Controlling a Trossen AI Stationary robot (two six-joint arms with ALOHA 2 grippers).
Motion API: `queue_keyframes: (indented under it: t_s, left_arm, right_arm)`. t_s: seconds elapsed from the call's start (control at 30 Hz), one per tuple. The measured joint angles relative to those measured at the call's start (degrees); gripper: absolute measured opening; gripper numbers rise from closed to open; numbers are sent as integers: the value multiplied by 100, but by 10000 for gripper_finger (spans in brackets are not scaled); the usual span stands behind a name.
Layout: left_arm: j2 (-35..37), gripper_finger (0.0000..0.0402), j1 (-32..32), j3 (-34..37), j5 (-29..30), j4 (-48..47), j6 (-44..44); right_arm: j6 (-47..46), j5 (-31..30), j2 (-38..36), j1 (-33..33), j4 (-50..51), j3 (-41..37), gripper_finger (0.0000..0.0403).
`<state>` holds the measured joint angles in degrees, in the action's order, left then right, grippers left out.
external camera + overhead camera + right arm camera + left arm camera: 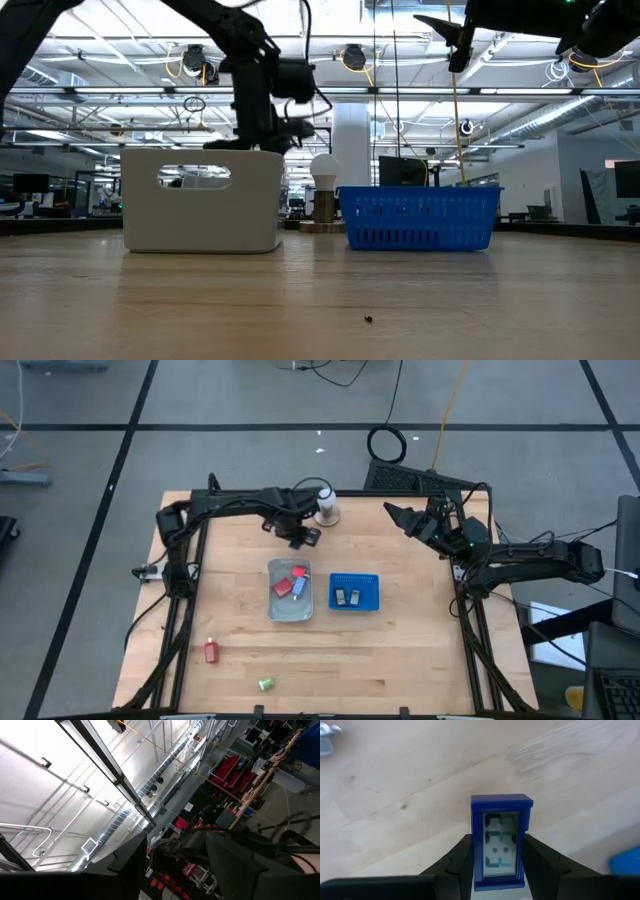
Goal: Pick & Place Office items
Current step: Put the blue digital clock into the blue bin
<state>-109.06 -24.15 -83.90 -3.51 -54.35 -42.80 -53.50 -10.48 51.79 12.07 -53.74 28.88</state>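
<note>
My left gripper (pixel 303 536) hangs over the far middle of the table, shut on a small blue office item (pixel 501 842) with a pale display-like face. Just nearer lies the grey tray (pixel 272 605), with two red items and a blue one inside. To its right the blue basket (pixel 372 600) holds two dark items. A red item (pixel 211 651) and a green one (pixel 266 683) lie on the wood near the front left. My right gripper (pixel 392 512) waits raised at the far right, open, its fingers (pixel 127 865) tilted up toward the ceiling. My left gripper pinches the blue item's two long sides (pixel 478 862) between its two fingers (pixel 460 867), at the end nearer the wrist. The fingers point down from above and lie along the item. It is lifted clear, with its free end hanging over bare wood.
A white ball on a round base (pixel 326 510) stands at the far edge, just right of my left gripper. In the low view the tray (pixel 200 200) and the basket (pixel 420 215) stand side by side. Bare wood lies along the front and at the left.
</note>
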Motion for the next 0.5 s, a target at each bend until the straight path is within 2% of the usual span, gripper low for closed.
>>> queue_keyframes:
  t_s: [0.27, 0.5]
  left_arm:
    - [618, 133, -15, -4, 119, 57, -186]
    - [1090, 133, 234, -9, 56, 183, -393]
  right_arm:
    - [22, 1, 0, -1, 0, 0, 196]
    - [22, 2, 0, -2, 2, 0, 196]
